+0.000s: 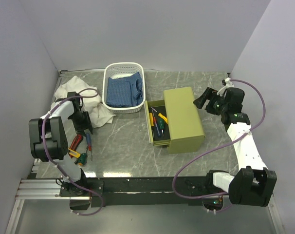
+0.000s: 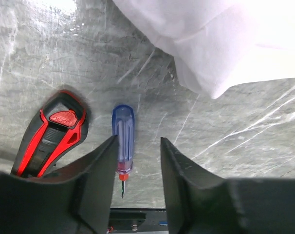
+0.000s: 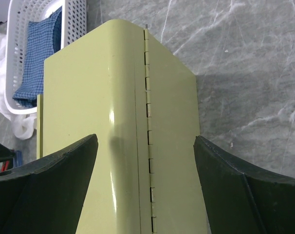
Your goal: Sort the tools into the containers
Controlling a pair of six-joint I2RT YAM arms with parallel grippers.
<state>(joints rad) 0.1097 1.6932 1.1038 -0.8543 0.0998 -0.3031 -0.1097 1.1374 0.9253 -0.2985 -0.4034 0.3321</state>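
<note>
A blue-handled screwdriver lies on the table, tip toward the near edge; it also shows in the top view. My left gripper is open just above it, the handle beside the left finger. A red-black utility knife lies to its left. More tools lie near the left arm's base. The olive-green drawer chest has an open drawer holding screwdrivers. My right gripper is open and empty above the chest's hinged top.
The white perforated basket with blue fabric stands at the back centre. A white cloth lies at the back left, close to my left gripper, and fills the upper right of the left wrist view. Walls enclose the table.
</note>
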